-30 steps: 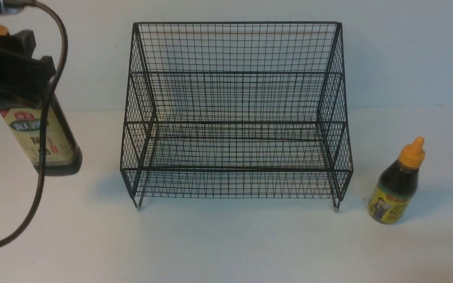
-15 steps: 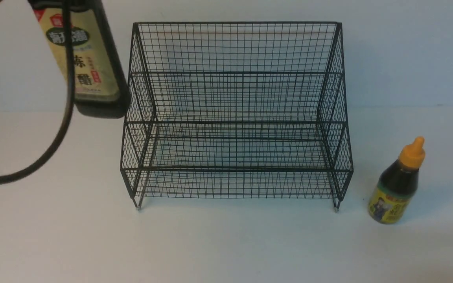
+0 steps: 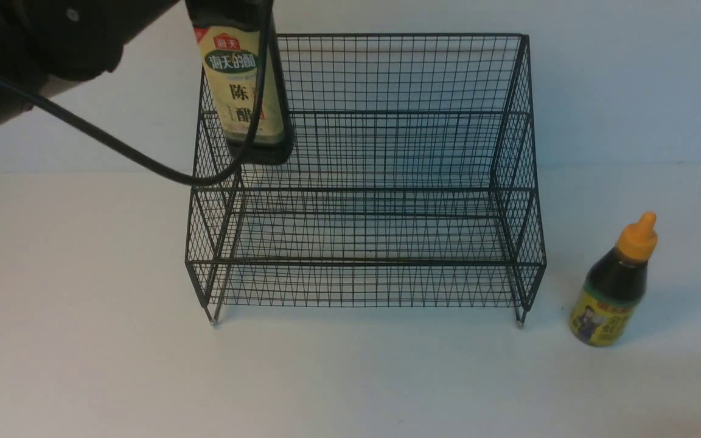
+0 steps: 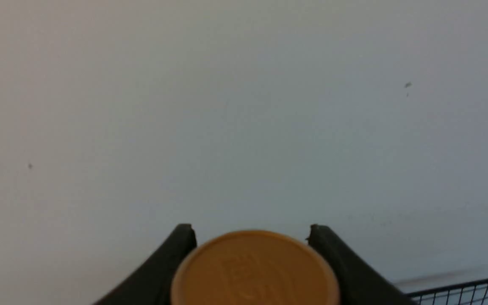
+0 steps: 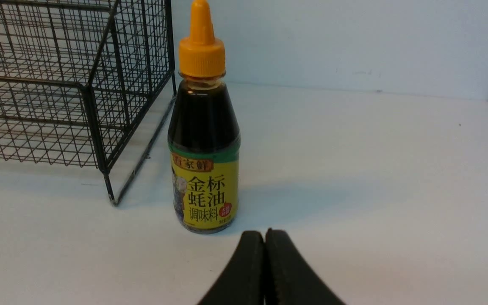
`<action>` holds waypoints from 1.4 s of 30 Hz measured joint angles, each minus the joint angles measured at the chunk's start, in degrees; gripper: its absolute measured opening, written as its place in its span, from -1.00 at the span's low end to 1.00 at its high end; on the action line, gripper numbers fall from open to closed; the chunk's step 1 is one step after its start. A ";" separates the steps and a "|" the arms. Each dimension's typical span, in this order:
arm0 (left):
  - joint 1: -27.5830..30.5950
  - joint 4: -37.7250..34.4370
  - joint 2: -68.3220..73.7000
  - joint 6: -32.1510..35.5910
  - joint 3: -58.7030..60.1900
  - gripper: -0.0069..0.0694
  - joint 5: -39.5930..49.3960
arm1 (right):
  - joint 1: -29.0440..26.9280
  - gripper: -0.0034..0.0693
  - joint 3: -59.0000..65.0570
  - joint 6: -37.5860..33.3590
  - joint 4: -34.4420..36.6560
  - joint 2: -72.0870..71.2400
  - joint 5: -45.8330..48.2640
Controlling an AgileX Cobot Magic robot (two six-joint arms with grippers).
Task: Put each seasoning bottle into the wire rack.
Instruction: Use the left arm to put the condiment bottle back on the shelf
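Note:
My left gripper point(image 4: 252, 231) is shut on the tall bottle point(image 3: 242, 85), with one finger on each side of its gold-brown cap point(image 4: 252, 271). The bottle hangs upright, beige-green label forward, over the left end of the black wire rack point(image 3: 362, 188), at upper-tier height. I cannot tell whether it touches the rack. In the front view the gripper is cut off at the top. The short bottle point(image 3: 615, 286) with the orange nozzle cap stands on the table just right of the rack. My right gripper point(image 5: 264, 233) is shut and empty, just short of the short bottle point(image 5: 203, 144).
The left arm's black cable point(image 3: 143, 161) loops in front of the rack's left side. A rack corner point(image 4: 472, 292) shows in the left wrist view, and the rack's right end point(image 5: 57, 84) in the right wrist view. The white table point(image 3: 83, 340) meets a pale wall behind.
My left arm has carried the tall bottle up and to the right, from left of the rack to over its left end. The short bottle and the rack have not moved.

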 joint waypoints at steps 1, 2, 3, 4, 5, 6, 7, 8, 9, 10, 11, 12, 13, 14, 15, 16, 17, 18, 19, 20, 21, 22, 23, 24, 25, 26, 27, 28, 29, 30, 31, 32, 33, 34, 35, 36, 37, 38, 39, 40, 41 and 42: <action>0.00 -0.05 0.59 0.00 0.00 -0.02 0.00 | 0.00 -0.95 0.00 0.00 0.00 0.00 0.00; 0.00 -0.12 0.74 0.00 0.00 -0.02 0.00 | 0.00 -0.95 0.00 0.00 0.00 0.00 0.00; 0.00 -0.12 1.70 0.10 0.00 -0.02 0.37 | 0.00 -0.95 0.00 0.00 0.00 0.00 0.00; 0.00 -0.12 2.25 0.19 0.00 -0.02 1.19 | 0.00 -0.95 0.00 0.00 0.00 0.00 0.00; 0.00 -0.12 2.44 0.19 0.00 -0.02 1.58 | 0.00 -0.95 0.00 0.00 0.00 0.00 0.00; 0.00 -0.12 3.23 0.19 0.00 -0.02 4.57 | 0.00 -0.95 0.00 0.00 0.00 0.00 0.00; 0.00 -0.12 3.50 0.19 0.00 -0.02 6.21 | 0.00 -0.95 0.00 0.00 0.00 0.00 0.00; 0.00 -0.12 3.65 0.19 0.00 -0.02 7.43 | 0.00 -0.95 0.00 0.00 0.00 0.00 0.00; 0.00 -0.12 3.91 0.19 0.00 -0.02 8.97 | 0.00 -0.95 0.00 0.00 0.00 0.00 0.00; 0.00 -0.12 4.04 0.19 0.00 -0.02 9.87 | 0.00 -0.95 0.00 0.00 0.00 0.00 0.00; 0.00 -0.12 4.23 0.19 0.00 -0.02 11.18 | 0.00 -0.95 0.00 0.00 0.00 0.00 0.00; 0.00 -0.06 4.58 0.19 0.00 -0.02 11.94 | 0.00 -0.95 0.00 0.00 0.00 0.00 0.00; 0.00 -0.02 4.96 0.19 0.00 -0.02 12.23 | 0.00 -0.95 0.00 0.00 0.00 0.00 0.00; 0.00 0.00 5.12 0.13 0.00 -0.02 12.32 | 0.00 -0.95 0.00 0.00 0.00 0.00 0.00; 0.00 0.05 5.60 0.14 0.21 -0.02 12.62 | 0.00 -0.95 0.00 0.00 0.00 0.00 0.00; 0.00 0.16 5.96 0.14 0.40 -0.02 13.40 | 0.00 -0.95 0.00 0.00 0.00 0.00 0.00; 0.00 0.16 6.03 0.14 0.46 -0.02 13.54 | 0.00 -0.95 0.00 0.00 0.00 0.00 0.00; 0.00 0.36 6.17 0.14 0.68 -0.02 14.58 | 0.00 -0.95 0.00 0.00 0.00 0.00 0.00; 0.00 0.35 6.39 0.22 0.68 -0.02 15.61 | 0.00 -0.95 0.00 0.00 0.00 0.00 0.00; 0.00 0.42 6.58 0.44 0.68 -0.02 16.47 | 0.00 -0.95 0.00 0.00 0.00 0.00 0.00; 0.00 0.56 6.65 0.64 0.68 -0.02 16.96 | 0.00 -0.95 0.00 0.07 0.00 0.00 0.00; 0.00 0.71 6.73 0.65 0.68 -0.02 17.27 | 0.00 -0.95 0.00 0.07 0.00 0.00 0.00; 0.00 0.78 6.79 0.71 0.68 -0.02 17.56 | 0.00 -0.95 0.00 0.07 0.00 0.00 0.00; 0.00 0.78 6.79 0.78 0.68 -0.02 17.65 | 0.00 -0.95 0.00 0.07 0.00 0.00 0.00; 0.00 0.89 6.79 0.82 0.68 -0.02 17.69 | 0.00 -0.95 0.00 0.07 0.00 0.00 0.00; 0.00 0.90 6.79 0.82 0.68 -0.02 17.69 | 0.00 -0.95 0.00 0.07 0.00 0.00 0.00; 0.00 1.01 6.79 0.88 0.68 -0.02 17.71 | 0.00 -0.95 0.00 0.07 0.00 0.00 0.00; 0.00 1.01 6.79 0.93 0.68 -0.02 17.71 | 0.00 -0.95 0.00 0.07 0.00 0.00 0.00; 0.12 1.02 6.79 0.93 0.68 -0.02 17.76 | 0.00 -0.95 0.00 0.07 0.00 0.00 0.00; 0.18 1.02 6.79 0.93 0.68 -0.02 17.83 | 0.00 -0.95 0.00 0.07 0.00 0.00 0.00; 0.41 1.02 6.79 0.93 0.68 -0.02 17.88 | 0.00 -0.95 0.00 0.07 0.00 0.00 0.00; 0.50 1.02 6.79 0.93 0.68 -0.02 17.88 | 0.00 -0.95 0.00 0.07 0.00 0.00 0.00; 0.93 0.96 6.79 0.88 0.68 -0.02 17.93 | 0.00 -0.95 0.00 0.07 0.00 0.00 0.00; 1.40 0.76 6.79 0.83 0.68 -0.02 17.93 | 0.00 -0.95 0.00 0.07 0.00 0.00 0.00; 2.16 0.62 6.79 0.57 0.68 -0.02 17.93 | 0.00 -0.95 0.00 0.07 0.00 0.00 0.00; 2.62 0.56 6.79 0.40 0.68 -0.02 17.93 | 0.00 -0.95 0.00 0.07 0.00 0.00 0.00; 2.74 0.56 6.79 0.40 0.68 -0.02 17.93 | 0.00 -0.95 0.00 0.07 0.00 0.00 0.00; 3.52 0.23 6.79 -0.02 0.68 -0.02 17.88 | 0.00 -0.95 0.00 0.07 0.00 0.00 0.00; 3.92 0.07 6.79 -0.02 0.68 -0.02 17.88 | 0.00 -0.95 0.00 0.07 0.00 0.00 0.00; 4.21 -0.17 6.79 -0.10 0.68 -0.02 17.82 | 0.00 -0.95 0.00 0.07 0.00 0.00 0.00; 4.30 -0.36 6.79 -0.24 0.63 -0.02 17.75 | 0.00 -0.95 0.00 0.07 0.00 0.00 0.00; 4.36 -0.36 6.74 -0.29 0.63 -0.02 17.75 | 0.00 -0.95 0.00 0.07 0.00 0.00 0.00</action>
